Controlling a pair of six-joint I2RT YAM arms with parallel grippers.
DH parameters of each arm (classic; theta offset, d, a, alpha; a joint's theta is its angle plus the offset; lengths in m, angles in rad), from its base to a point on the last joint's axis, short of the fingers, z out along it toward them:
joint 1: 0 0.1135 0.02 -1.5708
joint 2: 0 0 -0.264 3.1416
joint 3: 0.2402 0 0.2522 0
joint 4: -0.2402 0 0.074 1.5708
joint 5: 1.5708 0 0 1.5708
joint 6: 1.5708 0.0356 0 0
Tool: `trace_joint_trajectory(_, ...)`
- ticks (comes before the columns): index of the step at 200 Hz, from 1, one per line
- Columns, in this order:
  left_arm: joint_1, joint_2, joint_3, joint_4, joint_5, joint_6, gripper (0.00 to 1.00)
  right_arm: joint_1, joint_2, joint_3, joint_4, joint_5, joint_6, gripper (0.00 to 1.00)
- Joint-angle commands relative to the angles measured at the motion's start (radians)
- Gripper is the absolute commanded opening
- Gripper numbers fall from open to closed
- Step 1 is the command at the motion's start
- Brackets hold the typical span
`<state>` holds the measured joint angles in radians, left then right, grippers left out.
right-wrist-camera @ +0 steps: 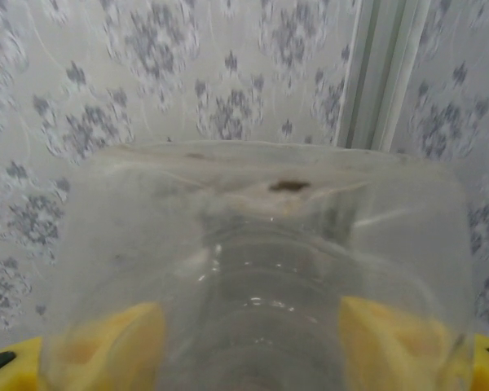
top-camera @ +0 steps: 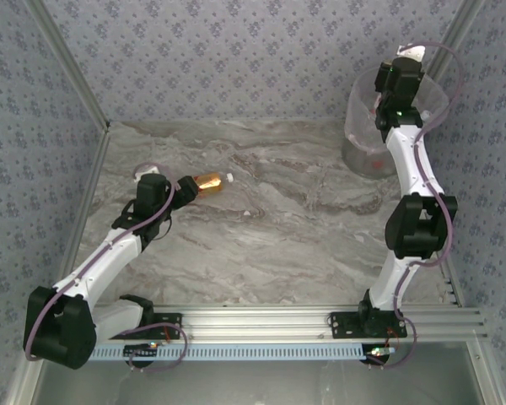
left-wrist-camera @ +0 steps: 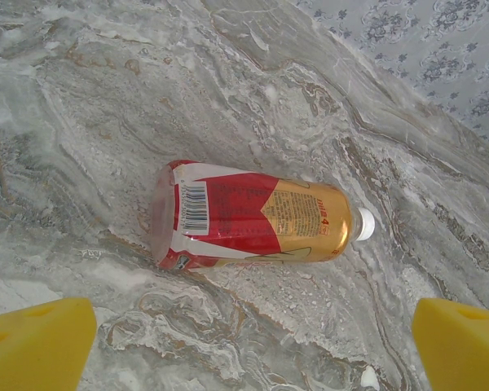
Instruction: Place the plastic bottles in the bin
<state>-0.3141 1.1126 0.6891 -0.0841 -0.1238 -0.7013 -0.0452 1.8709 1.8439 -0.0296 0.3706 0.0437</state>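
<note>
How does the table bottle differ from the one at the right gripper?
The table bottle is amber with a red label; the clear bottle at the right gripper shows no label. The table bottle lies on its side before the open left gripper; the clear bottle is up above the bin. Both are plastic.

1 bottle [top-camera: 209, 182] lies on its side on the table [top-camera: 278, 245], left of centre, just before the left gripper [top-camera: 188, 187]. The bin [top-camera: 358, 143] stands far right, under the right gripper [right-wrist-camera: 248, 342].
</note>
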Motion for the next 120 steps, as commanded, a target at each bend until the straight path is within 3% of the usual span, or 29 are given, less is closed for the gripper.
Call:
trace_joint_trajectory(1,0.007,-0.004,0.007,-0.005,-0.012,0.001,0.99,-0.008,0.017,0.033,-0.159,-0.003,0.099,0.68)
trace_joint_trajectory(35,0.007,0.003,0.011,-0.001,-0.009,0.004,1.0,-0.025,0.0,0.017,-0.266,0.002,0.189,0.81)
trace_joint_trajectory(120,0.009,0.038,0.027,-0.008,0.003,0.02,0.99,-0.039,-0.086,0.014,-0.312,-0.067,0.237,0.9)
